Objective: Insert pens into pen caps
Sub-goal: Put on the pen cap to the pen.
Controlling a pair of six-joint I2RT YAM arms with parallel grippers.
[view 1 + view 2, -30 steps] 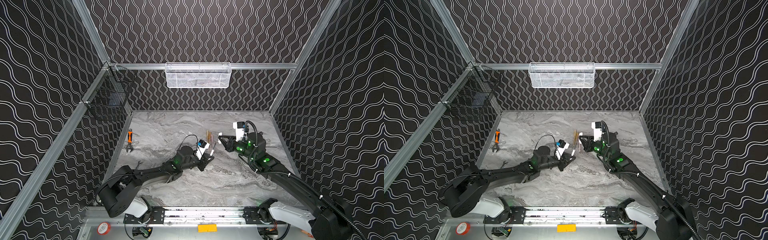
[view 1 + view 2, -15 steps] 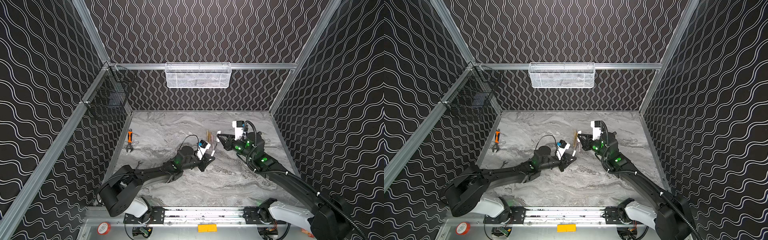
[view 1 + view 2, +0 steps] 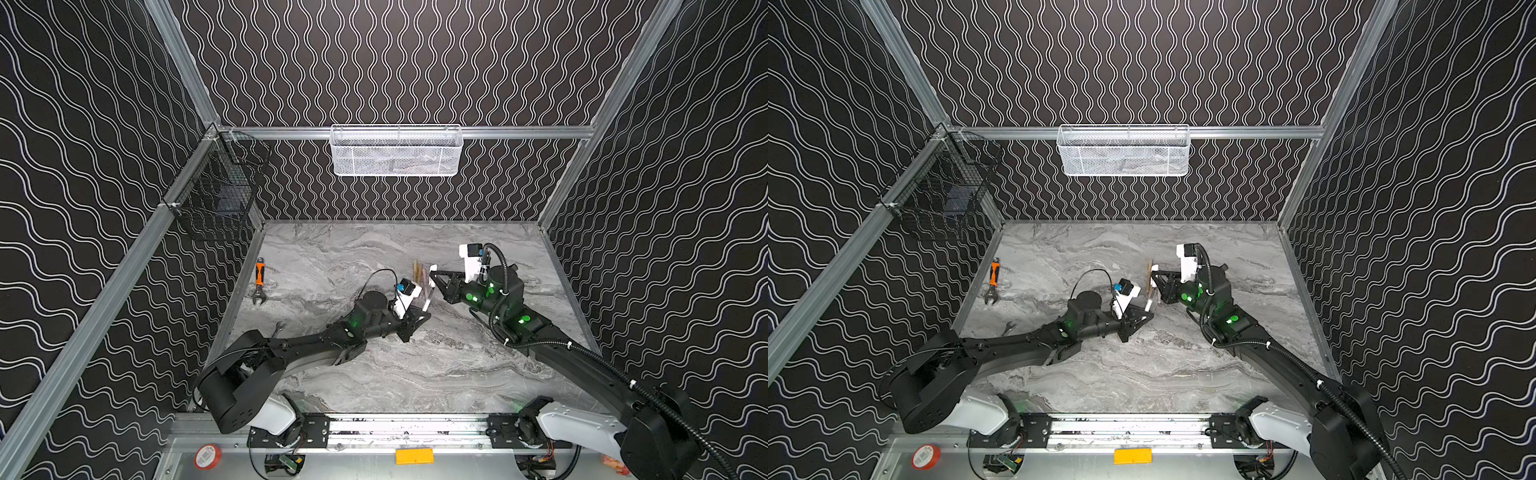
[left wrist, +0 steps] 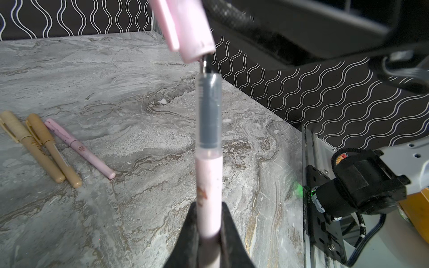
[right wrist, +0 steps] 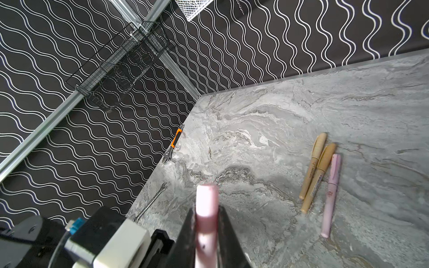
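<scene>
Left wrist view: three done, one to go

The left tool (image 4: 209, 206) clamps the pink pen (image 4: 209, 176), its tip at the mouth of the pink cap (image 4: 190, 25) that the right tool (image 5: 206, 210) clamps. Beyond, three capped pens (image 4: 58, 148) lie on the bench (image 4: 139, 104); only this one seems left.

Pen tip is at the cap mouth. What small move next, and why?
Probably tilt the right claw so the pink cap lines up with the pink pen in the left claw. In the left wrist view the pen just reaches the cap's mouth, but the cap leans off the pen's axis.
</scene>
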